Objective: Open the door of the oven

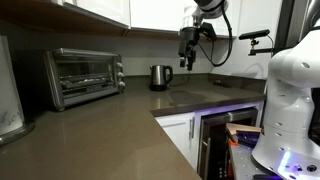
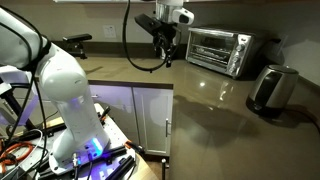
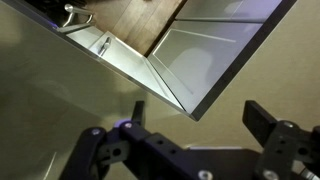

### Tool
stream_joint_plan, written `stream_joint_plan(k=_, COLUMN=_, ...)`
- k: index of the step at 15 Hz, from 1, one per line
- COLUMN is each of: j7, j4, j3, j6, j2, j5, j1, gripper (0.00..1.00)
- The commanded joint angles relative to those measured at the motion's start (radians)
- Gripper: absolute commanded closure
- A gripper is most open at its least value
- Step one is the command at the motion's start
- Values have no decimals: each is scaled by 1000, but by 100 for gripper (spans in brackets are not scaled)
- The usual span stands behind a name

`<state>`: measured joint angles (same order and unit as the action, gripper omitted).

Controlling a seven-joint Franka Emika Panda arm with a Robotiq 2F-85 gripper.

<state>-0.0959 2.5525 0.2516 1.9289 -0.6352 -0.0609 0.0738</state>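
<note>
Showing silver oven [image 1: 85,78], glass door [image 2: 211,50] seemingly shut

I can't read any text, brand, number or sign in these views. The oven [image 1: 85,76], at the left of the frame in an exterior view, has a knob panel [image 1: 118,72] at its right end. Any markings there are too small and blurred for me to make out. The kettle [image 1: 160,77], near the middle of that frame, shows me no lettering I can read. The wrist view gives me no legible print either.
</note>
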Motion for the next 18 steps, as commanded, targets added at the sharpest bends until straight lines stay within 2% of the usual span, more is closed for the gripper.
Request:
stream_joint_plan(k=1, j7=-14, j4=-2, j3=-22, j6=-3, j2=5, j5=-15, j1=26, gripper=0)
stream_joint_plan(k=8, j7=-62, j4=-81, j3=-15, j6=15, j2=92, j5=-9, j1=6, gripper=0)
stream_joint_plan(k=9, j7=-22, j4=-35, j3=-29, j6=6, j2=40, j5=-13, j1=25, gripper=0)
stream_joint_plan(k=11, j7=-36, j4=-59, j3=-28, j6=6, j2=65, j5=-12, j1=24, gripper=0)
stream_joint_plan(k=15, j7=-47, j4=-111, j3=-25, j6=76, j2=119, j5=-10, j1=20, gripper=0)
stream_joint_plan(k=18, j7=-48, j4=-151, j3=-32, j6=174, j2=160, j5=-14, j1=10, gripper=0)
